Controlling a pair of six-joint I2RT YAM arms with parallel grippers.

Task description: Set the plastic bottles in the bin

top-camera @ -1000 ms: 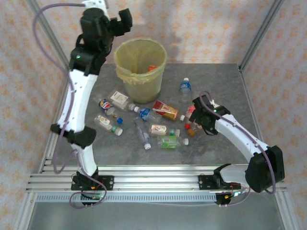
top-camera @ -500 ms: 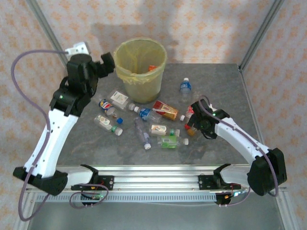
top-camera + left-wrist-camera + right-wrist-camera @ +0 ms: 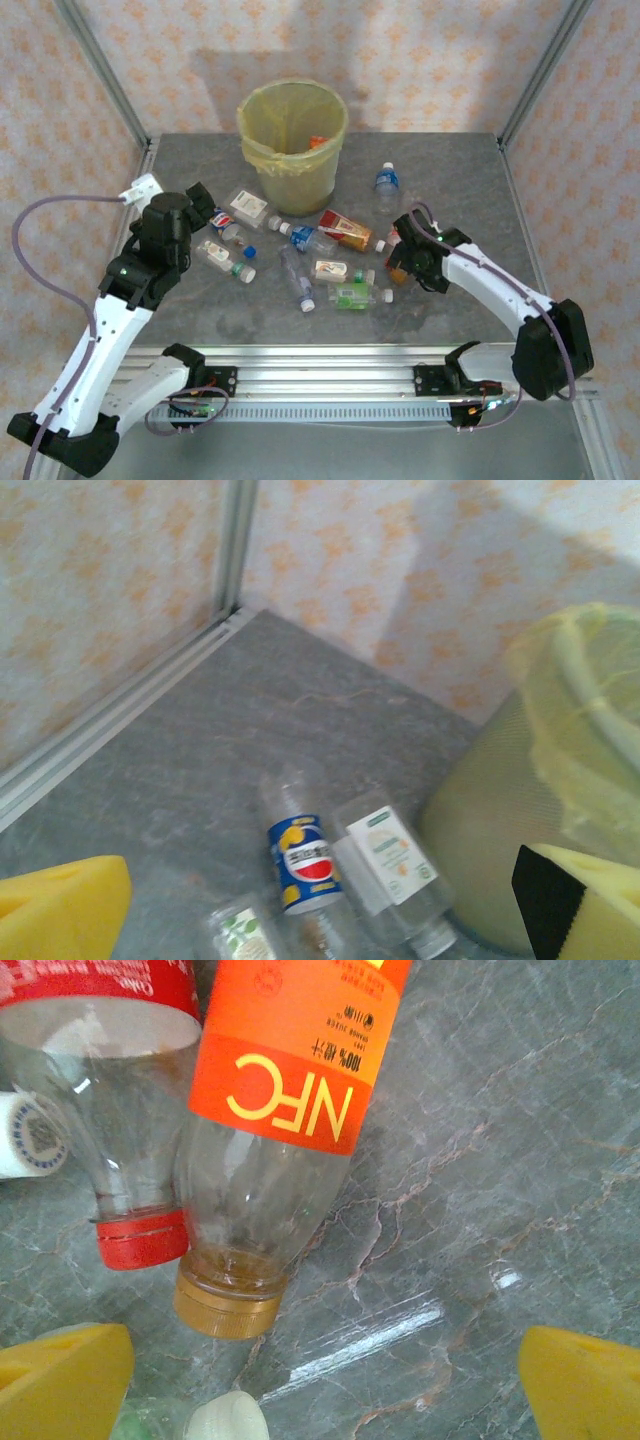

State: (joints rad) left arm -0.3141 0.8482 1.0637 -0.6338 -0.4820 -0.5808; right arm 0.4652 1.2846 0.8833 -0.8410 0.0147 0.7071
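Hovering low over the orange-labelled bottle (image 3: 275,1090) with the right end effector (image 3: 320,1385) spread wide and empty, gold cap pointing between the pads, likely lined up for a pinch near the neck. Left end effector (image 3: 322,910) likewise released, aimed toward the blue-labelled bottle (image 3: 297,865) near the bin (image 3: 480,850). Other plastic bottles (image 3: 330,270) strewn flat on the counter (image 3: 450,170) before the bin; something orange inside, perhaps a bottle.

1. A grey, marble-veined surface (image 3: 460,170) lies at the centre of the enclosure.
2. Pale walls (image 3: 430,50) printed with small orange motifs close the left, far and right sides.
3. Aluminium posts (image 3: 105,78) rise from the far corners; a slotted aluminium rail (image 3: 330,378) lines the near edge.
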